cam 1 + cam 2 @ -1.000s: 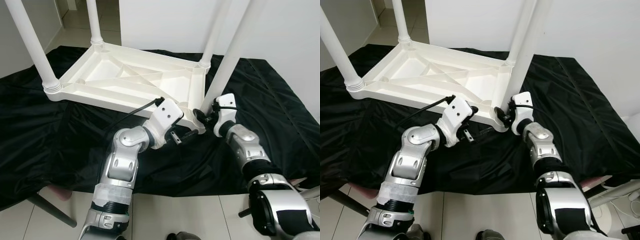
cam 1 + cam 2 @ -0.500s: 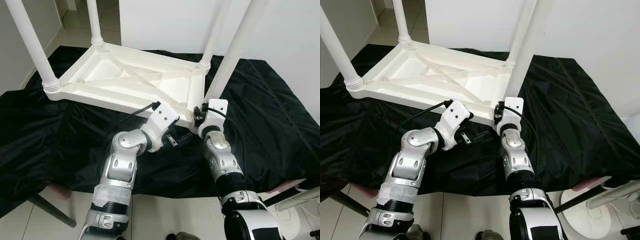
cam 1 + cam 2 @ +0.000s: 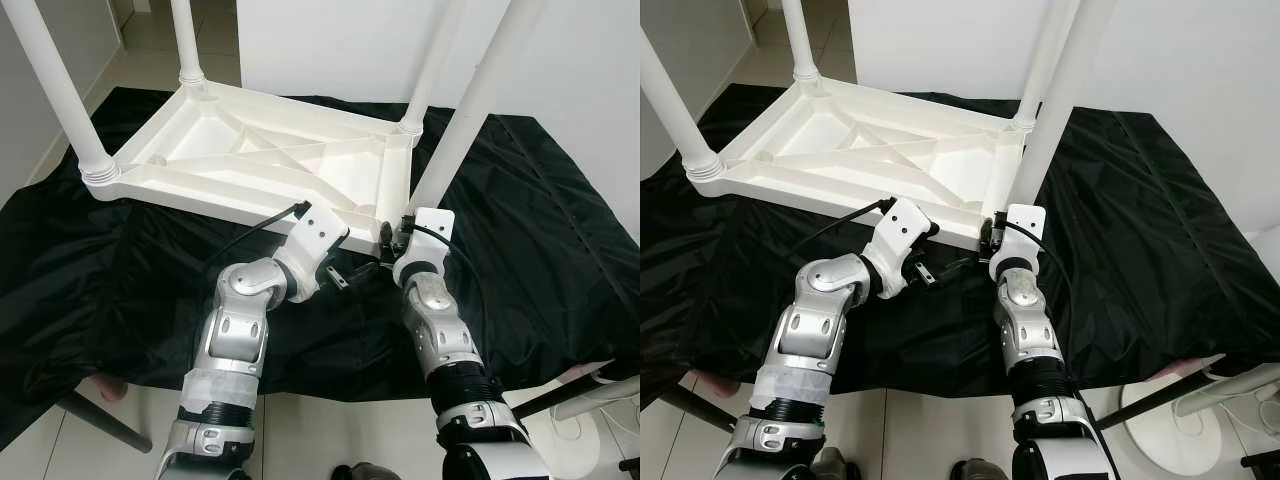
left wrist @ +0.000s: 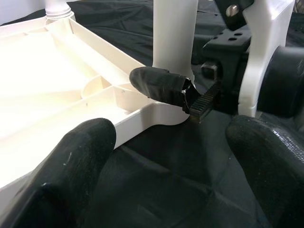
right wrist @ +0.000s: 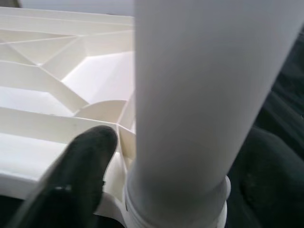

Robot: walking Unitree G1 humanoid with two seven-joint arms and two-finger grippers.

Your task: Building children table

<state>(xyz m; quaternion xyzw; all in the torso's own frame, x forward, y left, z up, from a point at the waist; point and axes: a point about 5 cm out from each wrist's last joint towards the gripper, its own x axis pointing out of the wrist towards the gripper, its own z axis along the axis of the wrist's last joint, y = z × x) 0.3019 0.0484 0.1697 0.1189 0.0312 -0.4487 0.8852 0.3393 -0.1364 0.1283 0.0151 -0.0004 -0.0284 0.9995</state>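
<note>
Four white legs stand up from the upturned children's table (image 3: 260, 160), which lies top-down on a black sheet (image 3: 540, 230) spread over a table — the easiest way to reach the leg sockets. The right claw (image 3: 392, 242) sits at the base of the near leg (image 3: 462, 125), its fingers (image 5: 78, 175) either side of the post (whether they actually press it, I cannot tell), probably to steady or twist it into the corner. The left claw (image 3: 352, 276) hangs wide and holds nothing, just beside that corner — ready to brace the frame.
</note>
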